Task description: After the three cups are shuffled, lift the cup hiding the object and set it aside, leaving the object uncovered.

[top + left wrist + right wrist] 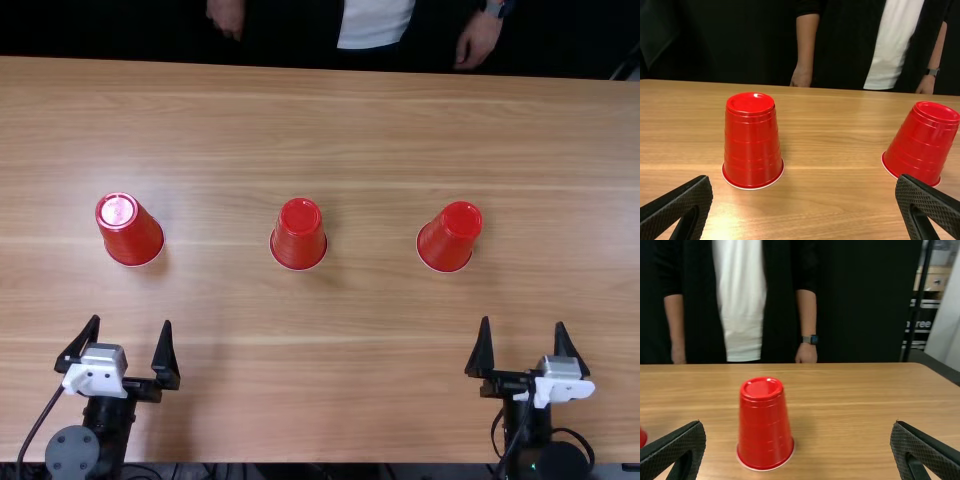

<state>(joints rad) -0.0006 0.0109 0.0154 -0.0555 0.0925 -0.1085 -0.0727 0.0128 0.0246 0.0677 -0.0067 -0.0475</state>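
Observation:
Three red cups stand upside down in a row across the middle of the table: a left cup (128, 230), a middle cup (299, 234) and a right cup (451, 236). My left gripper (126, 347) is open near the table's front edge, just in front of the left cup (752, 141), and the middle cup (923, 143) shows off to one side in the left wrist view. My right gripper (522, 349) is open near the front edge, in front of and to the right of the right cup (764, 423). No ball is visible.
A person stands behind the far edge of the table (320, 120), hands hanging at the sides and touching nothing. Bare wood lies between the cups and both grippers.

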